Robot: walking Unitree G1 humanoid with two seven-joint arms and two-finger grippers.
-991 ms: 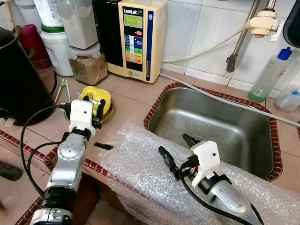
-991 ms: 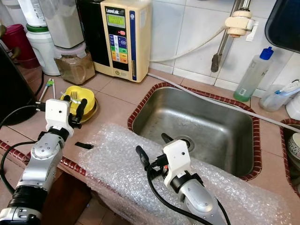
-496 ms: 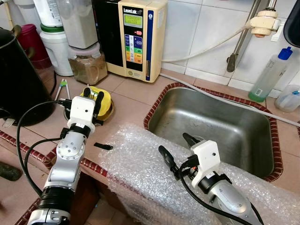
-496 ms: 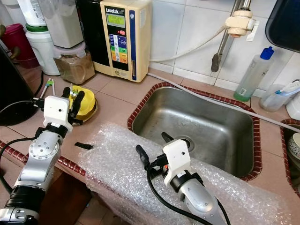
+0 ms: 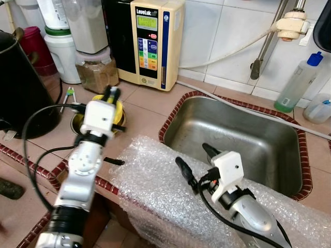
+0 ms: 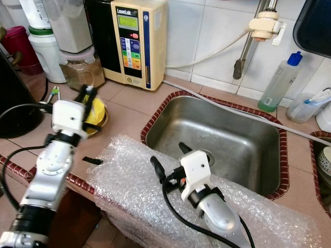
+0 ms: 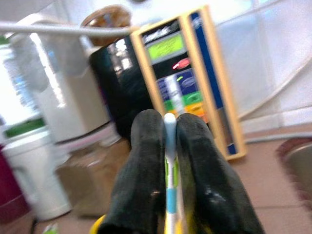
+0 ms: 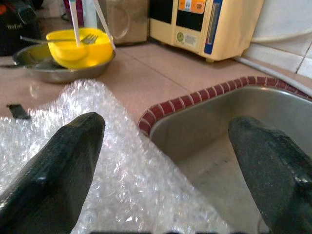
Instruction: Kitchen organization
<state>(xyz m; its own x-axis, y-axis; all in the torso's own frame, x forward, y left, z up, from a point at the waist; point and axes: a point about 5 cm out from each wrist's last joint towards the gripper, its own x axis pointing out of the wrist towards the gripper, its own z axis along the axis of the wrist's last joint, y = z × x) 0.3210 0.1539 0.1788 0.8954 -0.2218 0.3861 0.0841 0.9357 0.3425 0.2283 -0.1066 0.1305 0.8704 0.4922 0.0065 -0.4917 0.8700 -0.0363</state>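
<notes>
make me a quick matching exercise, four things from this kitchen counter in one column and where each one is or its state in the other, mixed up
Column 1
1. left claw
2. right claw
3. yellow bowl
4. bubble wrap

Column 2
a. draped over the counter's front edge
b. sitting in a steel dish
c. shut on a thin white and blue utensil handle
d. open, by the sink

Pairs: 1-c, 2-d, 3-b, 4-a

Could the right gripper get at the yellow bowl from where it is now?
Probably not easily. The right gripper, jaws open, hangs over the bubble wrap by the sink, while the left gripper, shut on a thin utensil, is at the yellow bowl.
</notes>
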